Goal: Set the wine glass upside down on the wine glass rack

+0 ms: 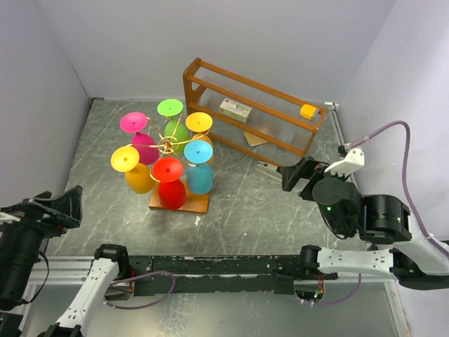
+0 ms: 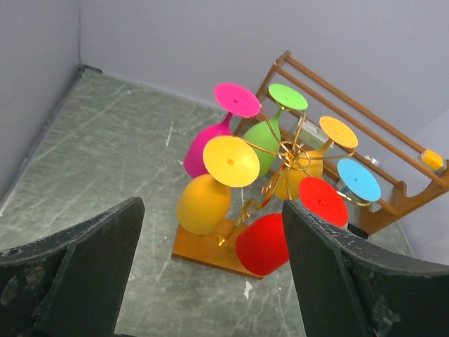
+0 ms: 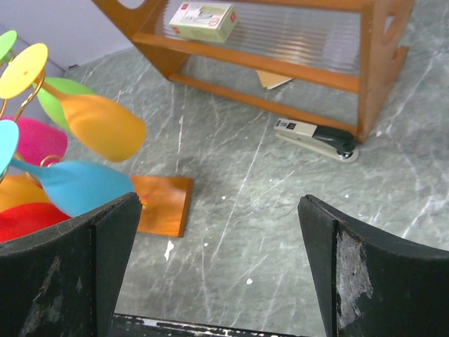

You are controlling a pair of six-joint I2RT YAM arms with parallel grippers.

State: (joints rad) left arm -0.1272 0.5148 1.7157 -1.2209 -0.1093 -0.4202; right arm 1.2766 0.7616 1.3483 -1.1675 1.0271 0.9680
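Left claw (image 2: 210,203) and right claw (image 3: 219,200): jaws apart, nothing held.
I see the wine glass rack (image 1: 168,144) upright on its wooden base, left of table centre, with six coloured glasses hung feet up, bowls down. The red wine glass (image 1: 170,184) hangs nearest the arms. I find no loose glass in view, so I judge placement done. The rack lies ahead and right of the left claw, and ahead and left of the right claw; I judge the left slightly nearer. Stems run near vertical, tilted outward. The table (image 1: 238,210) is grey-green, marbled and scratched. A brown shelf (image 1: 188,81) and a stapler (image 3: 316,138) sit behind right, with plain pale walls around.
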